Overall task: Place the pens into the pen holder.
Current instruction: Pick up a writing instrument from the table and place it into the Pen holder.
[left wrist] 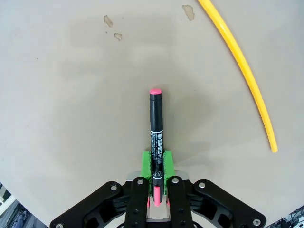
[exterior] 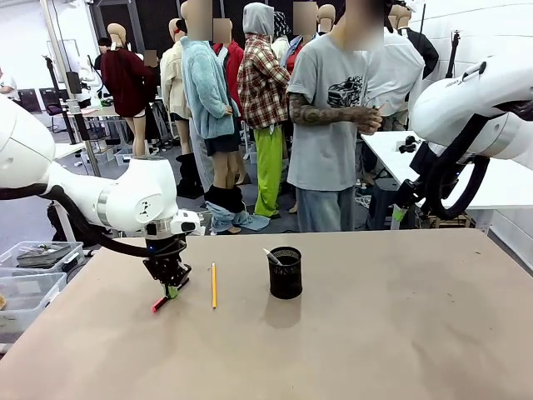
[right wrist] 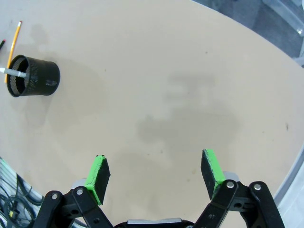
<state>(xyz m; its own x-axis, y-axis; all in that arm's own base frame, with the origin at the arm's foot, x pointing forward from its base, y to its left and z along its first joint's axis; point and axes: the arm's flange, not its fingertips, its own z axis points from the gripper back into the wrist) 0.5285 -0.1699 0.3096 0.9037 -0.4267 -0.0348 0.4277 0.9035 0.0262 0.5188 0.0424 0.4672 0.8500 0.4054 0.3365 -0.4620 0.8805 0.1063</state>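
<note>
My left gripper is shut on a black pen with a pink-red end, low over the table left of centre. In the left wrist view the green pads pinch the black pen, its pink end pointing away. A yellow pencil lies flat just right of that gripper, and it also shows as a yellow pencil in the wrist view. The black mesh pen holder stands upright mid-table with a white-grey pen leaning in it. My right gripper hangs open and empty, high above the bare table, far from the pen holder.
Clear plastic bins sit off the table's left edge. A person and several clothed mannequins stand beyond the far edge. A white table is at the back right. The tan tabletop is bare to the right and front.
</note>
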